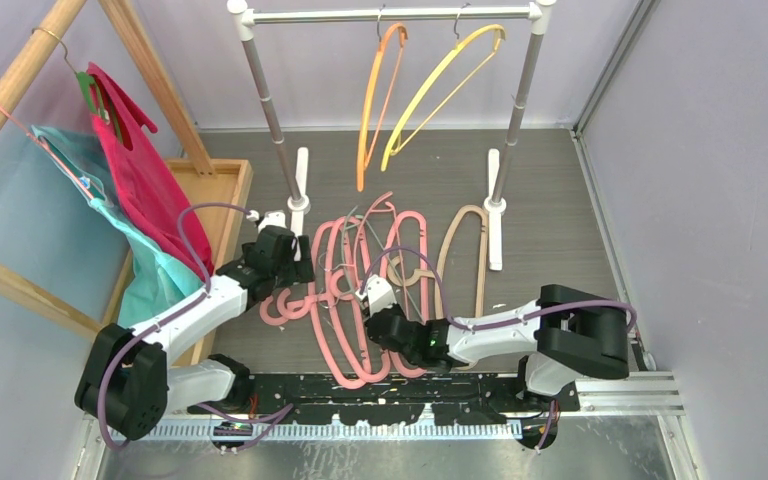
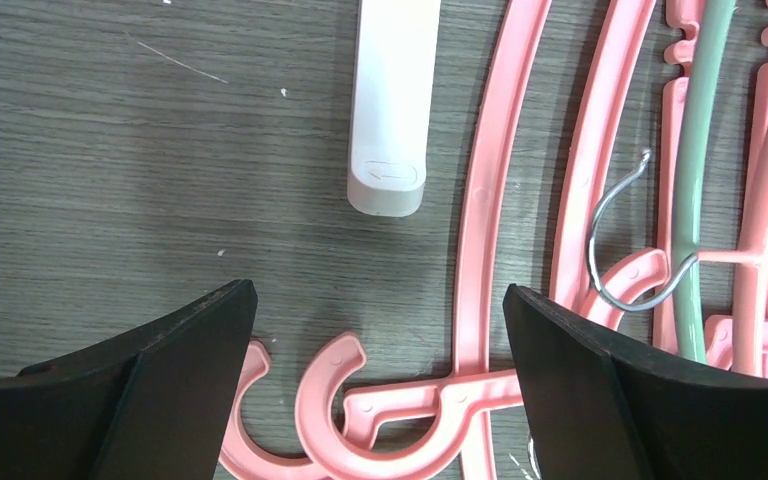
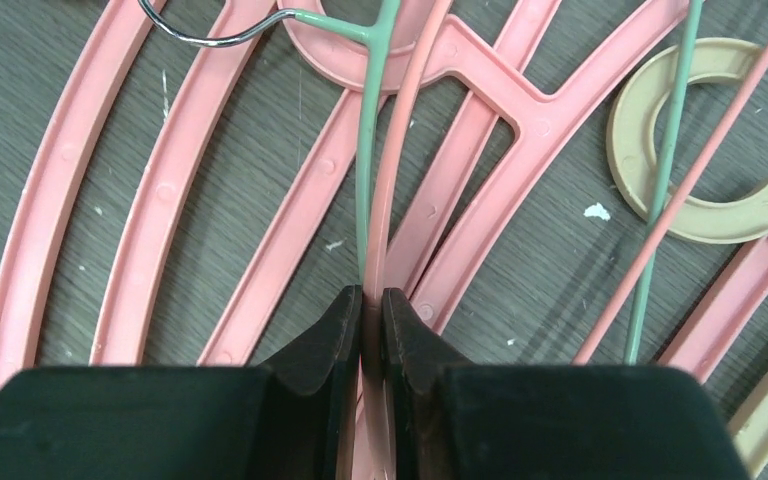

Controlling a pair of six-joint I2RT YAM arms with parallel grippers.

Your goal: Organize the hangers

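Note:
A pile of thick pink hangers (image 1: 345, 300) lies on the table, with a beige hanger (image 1: 463, 240) at its right. An orange hanger (image 1: 375, 95) and a yellow hanger (image 1: 445, 80) hang on the rack rail (image 1: 390, 15). My left gripper (image 1: 295, 268) is open and empty over two pink hooks (image 2: 335, 400), its tips (image 2: 380, 292) well apart. My right gripper (image 1: 378, 318) is shut (image 3: 372, 295) on a thin salmon-pink hanger arm (image 3: 400, 150). A grey-green hanger (image 3: 365, 150) with a metal hook (image 3: 210, 38) runs right beside that arm.
The rack's white feet (image 1: 300, 190) (image 1: 493, 215) flank the pile; one foot (image 2: 390, 150) lies just ahead of my left gripper. A wooden tray (image 1: 222, 180) and a wooden frame (image 1: 20, 70) with red cloth (image 1: 145, 170) and teal cloth (image 1: 145, 270) stand at the left. Walls close in behind and at the right.

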